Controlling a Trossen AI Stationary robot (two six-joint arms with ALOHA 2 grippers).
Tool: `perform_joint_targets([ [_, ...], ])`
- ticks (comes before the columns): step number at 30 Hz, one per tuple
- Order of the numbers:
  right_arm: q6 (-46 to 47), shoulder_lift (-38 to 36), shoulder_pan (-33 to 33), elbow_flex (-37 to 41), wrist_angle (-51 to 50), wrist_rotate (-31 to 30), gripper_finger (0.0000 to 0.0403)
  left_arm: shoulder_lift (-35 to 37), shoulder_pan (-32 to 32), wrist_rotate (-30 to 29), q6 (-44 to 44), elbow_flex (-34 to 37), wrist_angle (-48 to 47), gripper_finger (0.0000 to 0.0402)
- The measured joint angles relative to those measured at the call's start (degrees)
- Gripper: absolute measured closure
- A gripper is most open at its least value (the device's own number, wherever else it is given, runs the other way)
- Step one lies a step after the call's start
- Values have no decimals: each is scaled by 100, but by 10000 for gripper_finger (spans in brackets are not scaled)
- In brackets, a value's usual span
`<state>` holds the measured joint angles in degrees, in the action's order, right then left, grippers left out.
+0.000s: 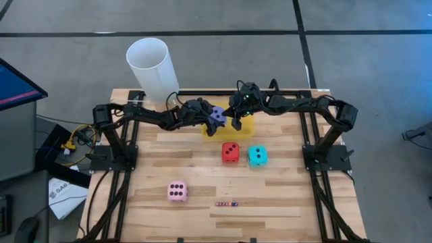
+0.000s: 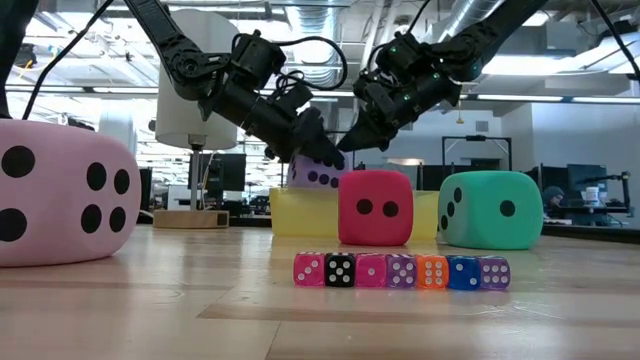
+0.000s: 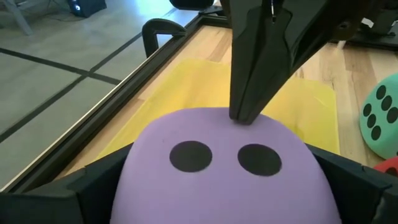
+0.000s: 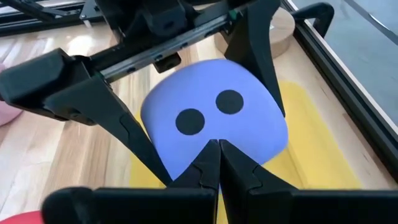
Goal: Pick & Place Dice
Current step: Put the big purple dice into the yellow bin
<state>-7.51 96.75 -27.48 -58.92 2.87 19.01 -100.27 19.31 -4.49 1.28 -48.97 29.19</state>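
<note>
Left gripper [image 1: 208, 116] has its two dark fingers spread wide around the purple soft cube with black pips [image 1: 217, 115], one finger on each side of it, holding it over the yellow shallow tray [image 1: 244, 127] that sits near the far edge of the wooden table [image 1: 202, 216], about midway along it. Right gripper [image 4: 217, 163] is pinched fully closed, holding nothing, with its tips resting against the two-pip face of that purple die from the opposite side. So the die lies straight ahead of the left fingers and directly above the tray; the left arm is the one carrying it, and the drop is probably all that is left for this cube. Red soft die [image 1: 230, 152] and cyan soft die [image 1: 257, 156] stand side by side mid-table, just nearer than the tray; the pink soft die [image 1: 177, 192] sits toward the near left corner.
</note>
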Motion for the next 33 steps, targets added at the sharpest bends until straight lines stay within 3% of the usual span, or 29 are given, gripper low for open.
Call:
perform_joint_targets([
  [8, 44, 1, 4, 13, 739, 230, 403, 13, 15, 100, -2, -15, 47, 14],
  [18, 46, 52, 146, 13, 843, 392, 403, 13, 17, 48, -2, -15, 96, 14],
  [33, 149, 1034, 258, -432, 936, 513, 403, -25, 25, 121, 0, 21, -361, 14],
])
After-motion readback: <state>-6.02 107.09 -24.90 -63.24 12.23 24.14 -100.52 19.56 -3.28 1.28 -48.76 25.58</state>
